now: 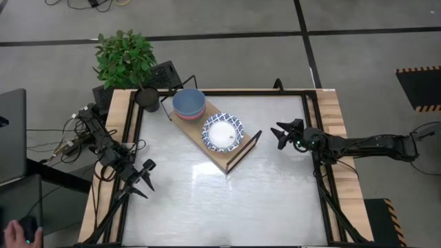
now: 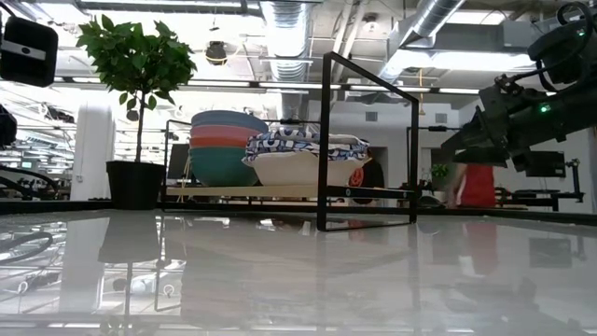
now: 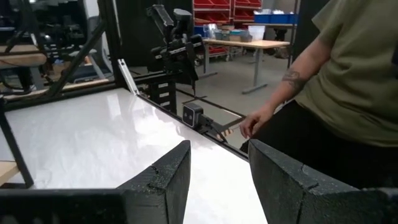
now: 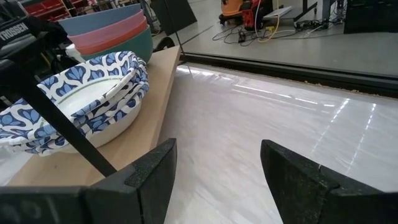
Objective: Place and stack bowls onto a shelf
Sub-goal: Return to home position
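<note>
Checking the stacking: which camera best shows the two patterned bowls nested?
The right wrist view: the patterned bowls sit close, both blue-and-white rims visibly nested on the shelf. The low view shows them side-on, farther off; the high view only the upper one; the left wrist view, neither.

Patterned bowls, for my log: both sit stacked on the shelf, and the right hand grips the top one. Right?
No. The patterned bowls sit stacked on the shelf, but the right hand grips nothing: the high view shows it open, apart from them.
</note>
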Tool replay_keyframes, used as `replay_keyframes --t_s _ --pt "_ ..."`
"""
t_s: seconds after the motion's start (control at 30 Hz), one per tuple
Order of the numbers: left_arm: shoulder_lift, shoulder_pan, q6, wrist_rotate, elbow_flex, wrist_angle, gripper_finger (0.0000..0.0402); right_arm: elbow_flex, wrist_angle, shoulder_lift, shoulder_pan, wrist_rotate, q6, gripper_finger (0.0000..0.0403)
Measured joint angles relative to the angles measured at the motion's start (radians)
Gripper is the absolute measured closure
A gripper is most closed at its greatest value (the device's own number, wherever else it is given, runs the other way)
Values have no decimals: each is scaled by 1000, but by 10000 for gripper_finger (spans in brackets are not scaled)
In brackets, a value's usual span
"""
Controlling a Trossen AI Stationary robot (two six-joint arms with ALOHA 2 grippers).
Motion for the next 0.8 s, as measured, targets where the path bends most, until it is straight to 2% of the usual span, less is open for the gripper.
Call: replay_keyframes --t_s 0.8 --pt "0 0 23 21 0 -4 251 0 0 0 0 0 0 143"
